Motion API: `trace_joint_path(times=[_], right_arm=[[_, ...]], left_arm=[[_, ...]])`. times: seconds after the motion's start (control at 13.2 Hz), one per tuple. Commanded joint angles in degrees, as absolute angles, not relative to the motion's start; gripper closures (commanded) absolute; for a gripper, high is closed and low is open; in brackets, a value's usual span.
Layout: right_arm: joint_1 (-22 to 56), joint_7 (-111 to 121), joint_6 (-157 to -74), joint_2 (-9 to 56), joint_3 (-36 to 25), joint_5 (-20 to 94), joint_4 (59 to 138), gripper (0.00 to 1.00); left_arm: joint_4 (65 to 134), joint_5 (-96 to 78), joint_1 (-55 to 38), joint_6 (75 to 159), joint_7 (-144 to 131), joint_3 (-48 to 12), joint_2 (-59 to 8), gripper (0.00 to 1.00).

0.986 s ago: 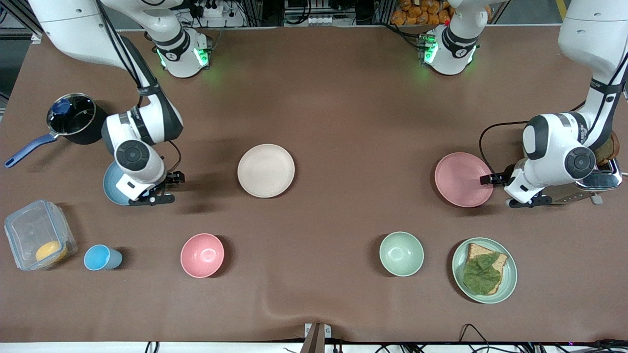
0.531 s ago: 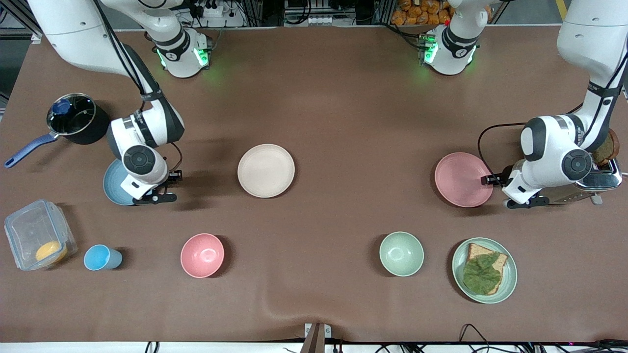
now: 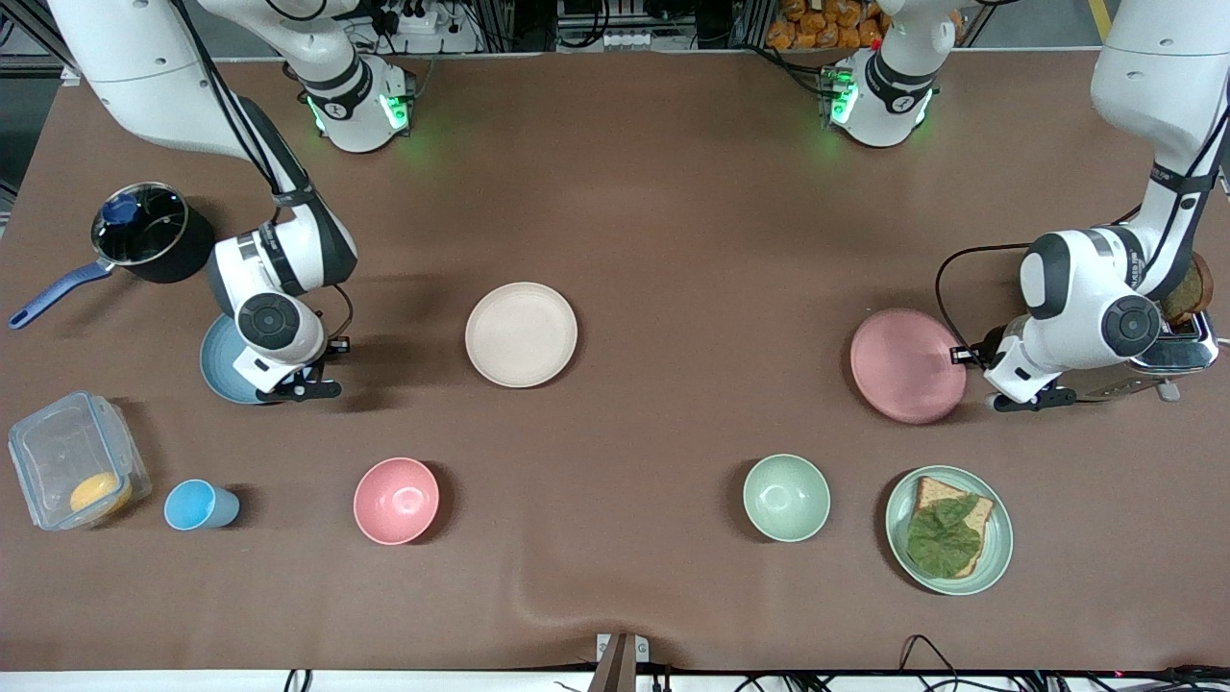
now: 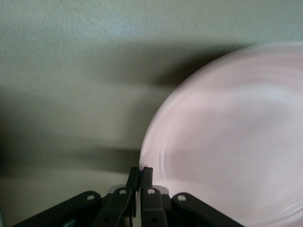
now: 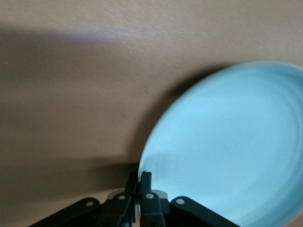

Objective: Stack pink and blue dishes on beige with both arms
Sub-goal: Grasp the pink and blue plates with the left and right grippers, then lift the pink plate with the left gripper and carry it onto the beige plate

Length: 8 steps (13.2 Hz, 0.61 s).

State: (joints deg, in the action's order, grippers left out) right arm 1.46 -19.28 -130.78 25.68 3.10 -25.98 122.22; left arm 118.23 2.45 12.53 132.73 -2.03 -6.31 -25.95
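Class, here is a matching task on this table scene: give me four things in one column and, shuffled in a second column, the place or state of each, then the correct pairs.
Things
1. pink plate
2. blue plate
3. beige plate
4. blue cup

Places or states
A. lies alone mid-table, no pincer on it
B. rim pinched by the right pincer
C. stands beside the clear box with an orange thing in it
D. rim pinched by the left pincer, tilted up

Pairs: 1-D, 2-B, 3-A, 4-C
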Motion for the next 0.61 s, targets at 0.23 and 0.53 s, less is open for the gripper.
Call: trace_joint_path(times=[0.23, 0.53], right_arm=[[0.7, -20.5, -128.8, 26.1, 4.0, -26.7, 119.8, 1.0], [1.1, -20.4, -124.4, 25.2, 4.6, -26.7, 117.2, 1.0]], left_arm=[[117.7, 0.5, 13.3, 133.1, -0.6, -7.0, -26.5, 1.0], [115.7, -3.8, 13.2, 125.3, -0.6, -11.2, -20.1, 1.0]])
